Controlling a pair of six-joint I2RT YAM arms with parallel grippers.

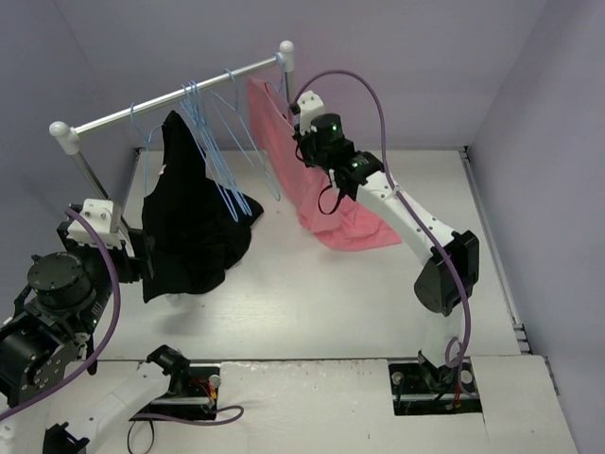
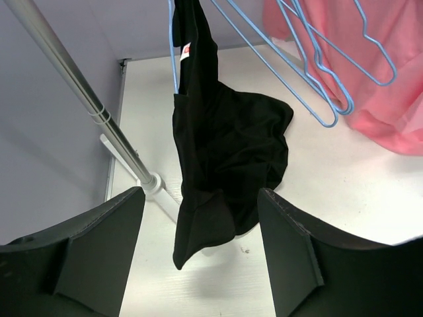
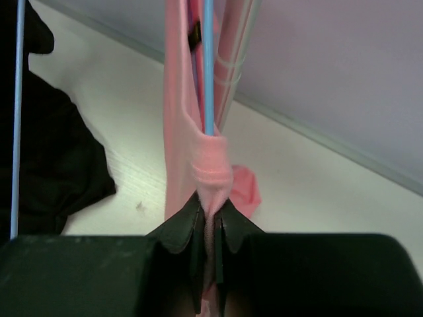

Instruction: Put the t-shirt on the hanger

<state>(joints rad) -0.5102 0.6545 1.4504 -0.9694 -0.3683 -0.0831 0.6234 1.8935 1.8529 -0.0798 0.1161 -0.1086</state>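
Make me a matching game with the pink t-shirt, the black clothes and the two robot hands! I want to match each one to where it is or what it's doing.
Things:
1. t-shirt
2. black garment
3. left gripper
4. right gripper

Places or states:
A. open, holding nothing
B. shut on the t-shirt
C. hangs at the right end of the rail, seen from the top view
D. hangs nearer the rail's left end

Pairs: 1-C, 2-D, 3-A, 4-B

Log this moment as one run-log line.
left end effector: open, facing black garment | right end effector: shut on t-shirt | hanger: wire enters pinched cloth | t-shirt: hangs by rail
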